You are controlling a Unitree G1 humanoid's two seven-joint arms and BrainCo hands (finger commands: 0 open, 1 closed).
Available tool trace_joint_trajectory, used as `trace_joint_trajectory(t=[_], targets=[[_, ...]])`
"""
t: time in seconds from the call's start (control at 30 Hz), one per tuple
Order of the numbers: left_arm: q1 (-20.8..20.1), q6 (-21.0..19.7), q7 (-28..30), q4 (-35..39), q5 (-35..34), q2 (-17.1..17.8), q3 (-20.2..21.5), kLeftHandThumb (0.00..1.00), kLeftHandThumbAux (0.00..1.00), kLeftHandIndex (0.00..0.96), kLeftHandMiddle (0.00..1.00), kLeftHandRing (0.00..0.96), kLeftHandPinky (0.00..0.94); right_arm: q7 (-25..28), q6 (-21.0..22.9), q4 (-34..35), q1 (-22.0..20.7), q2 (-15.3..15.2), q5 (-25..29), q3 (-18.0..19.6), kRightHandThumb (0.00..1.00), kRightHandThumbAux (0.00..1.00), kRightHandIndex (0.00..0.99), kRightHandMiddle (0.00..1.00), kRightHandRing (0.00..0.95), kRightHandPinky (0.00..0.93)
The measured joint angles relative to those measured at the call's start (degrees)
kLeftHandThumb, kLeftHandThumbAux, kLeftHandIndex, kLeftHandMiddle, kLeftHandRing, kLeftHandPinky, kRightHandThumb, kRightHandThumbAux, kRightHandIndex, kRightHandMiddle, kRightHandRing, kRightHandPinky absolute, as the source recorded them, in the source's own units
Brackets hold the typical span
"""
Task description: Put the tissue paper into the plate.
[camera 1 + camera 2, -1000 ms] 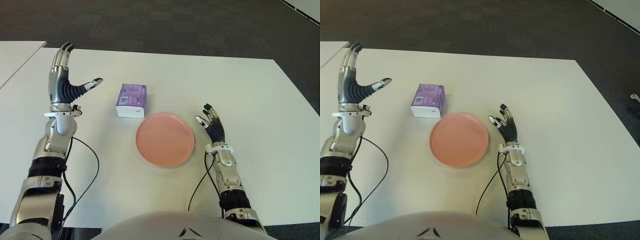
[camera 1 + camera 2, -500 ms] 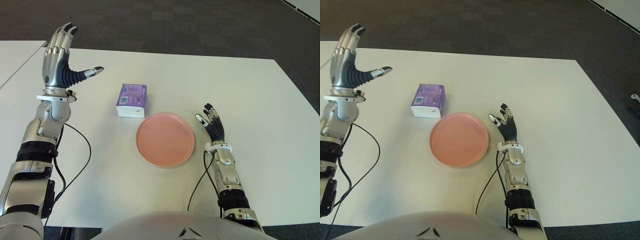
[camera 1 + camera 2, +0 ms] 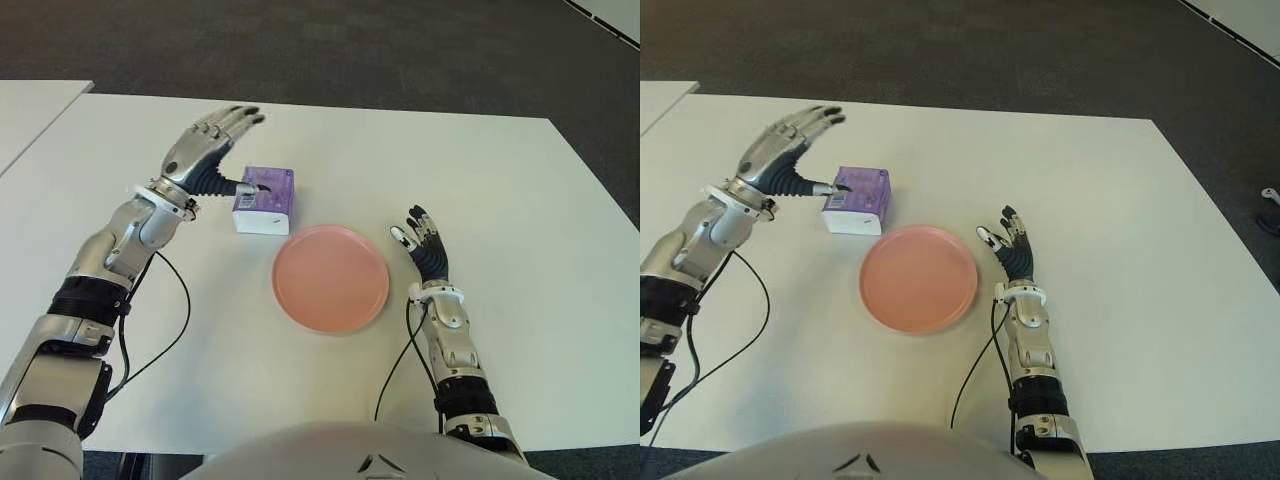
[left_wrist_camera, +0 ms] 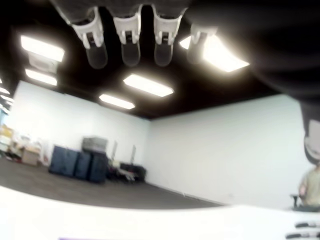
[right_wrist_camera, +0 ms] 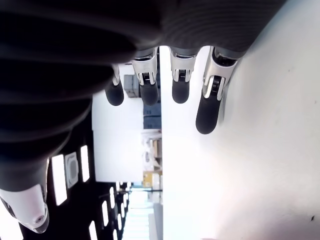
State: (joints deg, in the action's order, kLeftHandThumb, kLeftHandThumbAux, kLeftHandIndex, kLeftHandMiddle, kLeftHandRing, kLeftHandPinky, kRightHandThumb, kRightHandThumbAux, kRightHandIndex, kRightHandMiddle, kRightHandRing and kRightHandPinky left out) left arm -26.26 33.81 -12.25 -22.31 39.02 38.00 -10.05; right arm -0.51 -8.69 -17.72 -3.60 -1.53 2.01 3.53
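Observation:
A purple and white tissue pack (image 3: 264,200) lies on the white table (image 3: 500,190), just behind and left of the round pink plate (image 3: 331,278). My left hand (image 3: 212,150) is open, its fingers spread above the pack's left side and its thumb tip in the air above the pack's top. The left wrist view shows its fingertips (image 4: 130,54) held straight with nothing between them. My right hand (image 3: 422,243) shows to the right of the plate, open, with its fingers (image 5: 207,112) extended over the table.
A second white table (image 3: 30,105) shows at the far left, with a narrow gap between it and this one. Dark carpet (image 3: 330,50) lies beyond the table's far edge. Black cables (image 3: 165,330) trail from both forearms across the table.
My left hand has swung down and rightward from its raised pose at the table's left to the tissue pack. The right hand, the pack and the plate have stayed put.

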Motion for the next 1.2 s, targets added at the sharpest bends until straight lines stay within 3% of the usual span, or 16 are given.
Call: trace_joint_trajectory(t=[0.2,0.53,1.2], targets=[[-5.0,3.0,-0.8,-4.6,5.8,1.3,-4.4,0.150,0.345,0.000,0.000,0.000,0.000,0.0,0.0,-0.2,-0.2,0.1,0.1,-0.1,0.054,0.644,0.000,0.000,0.000,0.000],[-10.3,3.4,-4.9,-11.3,15.1,3.5,-11.0,0.107,0.319,0.000,0.000,0.000,0.000,0.0,-0.1,-0.8,-0.7,0.0,-0.1,-0.2,0.045,0.642,0.000,0.000,0.000,0.000],[-13.6,6.1,0.3,-16.2,14.3,3.3,-15.3,0.111,0.300,0.000,0.000,0.000,0.000,0.1,-1.1,-1.9,-1.1,-0.6,-0.9,-0.2,0.046,0.616,0.000,0.000,0.000,0.000]])
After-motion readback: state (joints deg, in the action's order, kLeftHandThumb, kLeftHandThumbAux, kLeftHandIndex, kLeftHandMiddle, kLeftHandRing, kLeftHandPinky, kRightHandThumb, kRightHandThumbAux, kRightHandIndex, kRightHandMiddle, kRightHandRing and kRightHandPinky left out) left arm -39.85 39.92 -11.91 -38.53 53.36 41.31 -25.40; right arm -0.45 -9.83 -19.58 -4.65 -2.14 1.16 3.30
